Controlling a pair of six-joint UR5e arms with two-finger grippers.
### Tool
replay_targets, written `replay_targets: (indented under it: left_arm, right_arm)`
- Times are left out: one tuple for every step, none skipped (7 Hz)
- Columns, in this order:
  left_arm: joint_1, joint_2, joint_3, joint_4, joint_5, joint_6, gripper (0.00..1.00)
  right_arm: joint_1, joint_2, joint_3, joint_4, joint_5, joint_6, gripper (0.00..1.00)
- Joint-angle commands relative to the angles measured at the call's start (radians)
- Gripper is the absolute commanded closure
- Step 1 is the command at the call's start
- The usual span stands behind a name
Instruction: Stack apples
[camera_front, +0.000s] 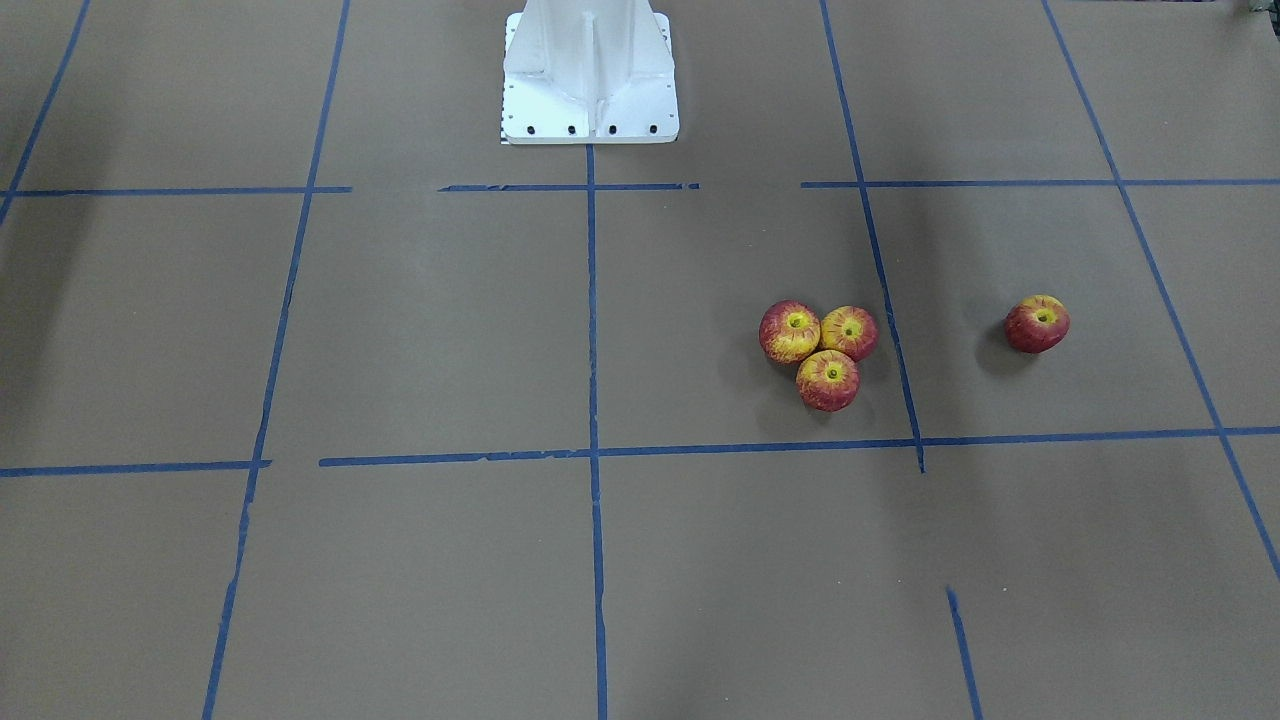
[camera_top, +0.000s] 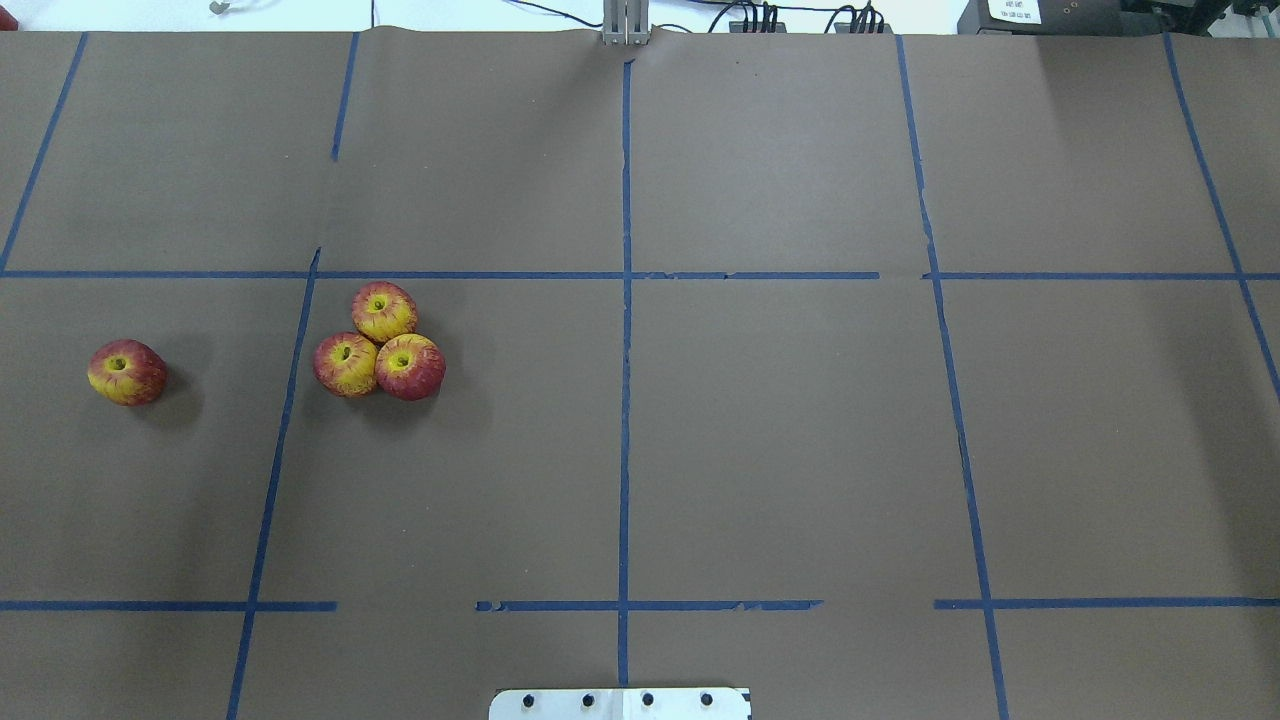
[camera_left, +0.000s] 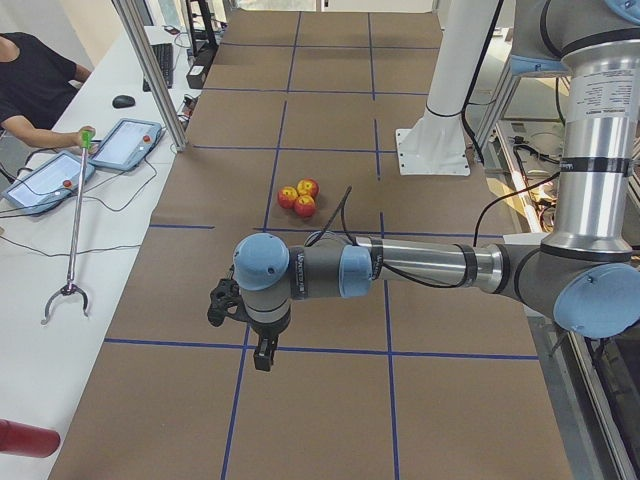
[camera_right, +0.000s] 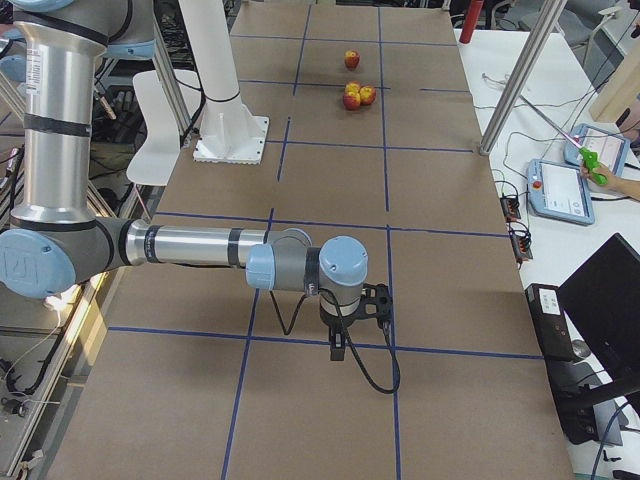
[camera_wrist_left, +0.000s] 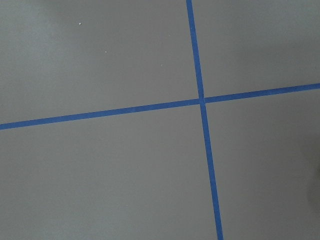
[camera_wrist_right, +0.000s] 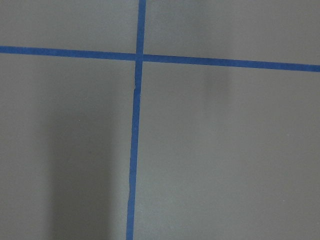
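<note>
apples (camera_top: 400, 360): three touch in a cluster left of centre in the overhead view, a fourth apple (camera_top: 126, 372) alone near its left edge. left gripper (camera_left: 262, 357), right gripper (camera_right: 338, 350): finger spread can't be told. likely best: grip the loner squarely, seat it on the cluster's hollow.

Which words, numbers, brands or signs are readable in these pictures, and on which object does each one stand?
No text can be read in any view.
White label on the dark box, top right of the overhead view: too small to read.
Tablets on the side desk: screens too blurred to read.
Apples and table paper: no writing.
</note>
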Motion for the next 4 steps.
replay_targets:
  left_arm:
    - [0.019,0.031,0.076,-0.255,-0.025,-0.153,0.00]
    - [0.186,0.034,0.012,-0.347,-0.042,-0.345,0.00]
    - [0.299,0.029,-0.052,-0.365,-0.040,-0.574,0.00]
    - [0.403,0.023,-0.115,-0.365,-0.018,-0.718,0.00]
  right_arm:
    - [0.000,0.000,0.000,0.000,0.000,0.000,0.00]
    - [0.000,0.000,0.000,0.000,0.000,0.000,0.00]
    - [0.000,0.000,0.000,0.001,0.000,0.000,0.00]
    - [0.000,0.000,0.000,0.001,0.002,0.000,0.00]
